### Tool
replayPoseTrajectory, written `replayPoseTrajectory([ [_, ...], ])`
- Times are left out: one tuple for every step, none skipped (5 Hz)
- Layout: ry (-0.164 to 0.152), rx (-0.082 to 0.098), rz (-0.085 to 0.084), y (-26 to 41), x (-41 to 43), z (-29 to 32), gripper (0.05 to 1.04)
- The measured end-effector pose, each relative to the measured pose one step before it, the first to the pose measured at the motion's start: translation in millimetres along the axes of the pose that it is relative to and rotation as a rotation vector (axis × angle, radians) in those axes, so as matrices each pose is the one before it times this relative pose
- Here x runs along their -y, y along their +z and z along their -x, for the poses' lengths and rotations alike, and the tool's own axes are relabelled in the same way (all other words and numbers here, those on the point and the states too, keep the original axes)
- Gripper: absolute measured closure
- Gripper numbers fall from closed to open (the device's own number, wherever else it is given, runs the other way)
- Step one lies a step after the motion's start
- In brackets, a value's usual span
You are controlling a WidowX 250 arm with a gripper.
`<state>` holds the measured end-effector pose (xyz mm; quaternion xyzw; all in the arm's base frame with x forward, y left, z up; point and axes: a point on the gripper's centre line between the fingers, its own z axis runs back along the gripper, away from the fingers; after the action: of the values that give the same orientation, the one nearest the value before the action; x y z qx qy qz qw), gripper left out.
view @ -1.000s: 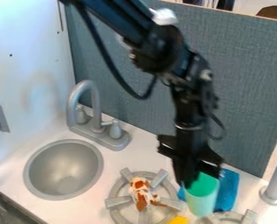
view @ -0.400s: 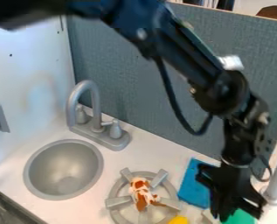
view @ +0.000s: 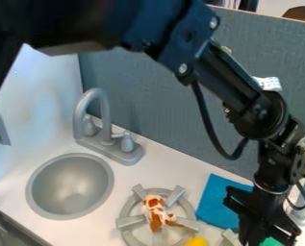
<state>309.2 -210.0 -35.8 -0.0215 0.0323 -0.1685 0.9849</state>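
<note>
1. At the near right of the white counter, the black gripper hangs low, clasping a green cup, partly hidden by its fingers.
2. A flat blue cloth lies just left of the gripper, at the far side of the cup.
3. Left of the cloth, a brown-and-white toy figure rests on a gray burner, near a yellow object at the near edge.
4. Farther left sits a round gray sink, its curved faucet on the far side.
5. A blue-gray panel backs the counter; a gray post stands at right.
</note>
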Motion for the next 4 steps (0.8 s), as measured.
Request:
replayPoseTrajectory([
  [0.0194,-0.0157,-0.0082,-7.37,0.31,-3.83,0.995],
  [-0.0011,-0.0040,0.0043,-4.55,1.58,-4.03,0.995],
  [0.0084,-0.0098,0.0096,-0.82,3.02,-7.09,0.975],
  [0.0224,-0.0249,0.0080,-4.33,0.62,0.33,0.788],
])
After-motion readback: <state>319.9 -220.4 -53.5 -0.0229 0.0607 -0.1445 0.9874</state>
